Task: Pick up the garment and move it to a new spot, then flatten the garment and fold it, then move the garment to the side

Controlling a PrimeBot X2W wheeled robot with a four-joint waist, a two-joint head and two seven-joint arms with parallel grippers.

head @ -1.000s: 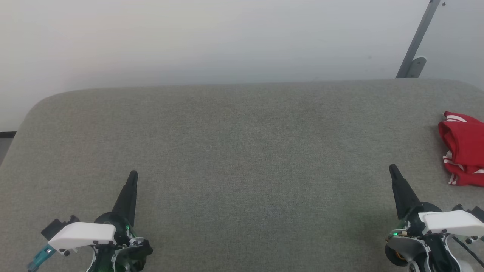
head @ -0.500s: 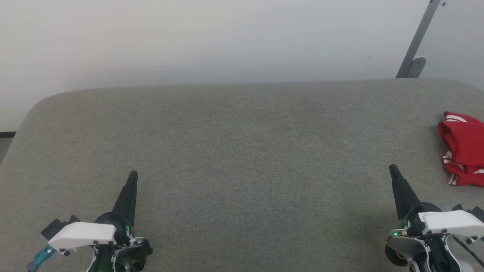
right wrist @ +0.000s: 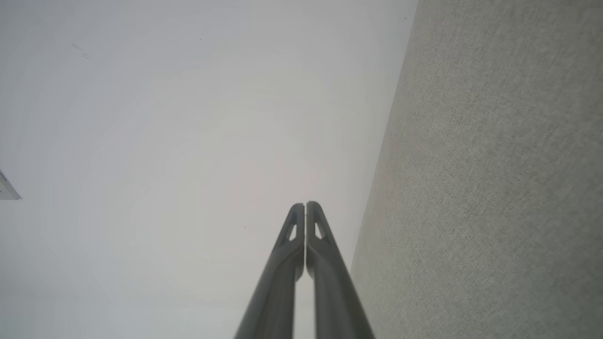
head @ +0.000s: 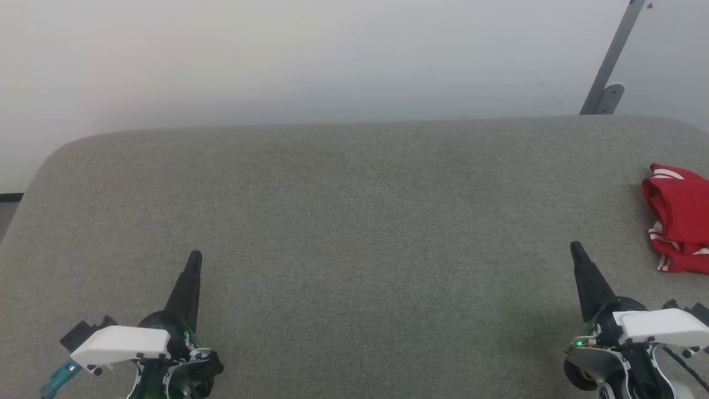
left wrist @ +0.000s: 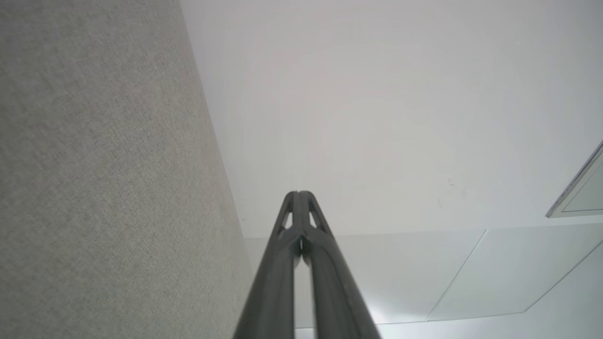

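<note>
The garment (head: 678,219) lies on the table (head: 354,199) at its right edge, the left gripper (head: 194,256) is over the table's near left, the right gripper (head: 575,246) over its near right, and a post (head: 612,61) stands behind its far right corner.

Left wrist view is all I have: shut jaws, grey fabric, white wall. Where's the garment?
Observer: In the head view the garment lies folded at the far right of the grey surface, cut off by the picture's edge.
Operator: Is anything holding it?
Observer: No. The right gripper is apart from it, nearer the robot, jaws shut and empty.
Operator: And my left arm, relative to it?
Observer: The left gripper is at the head view's lower left, across the surface from the garment.
</note>
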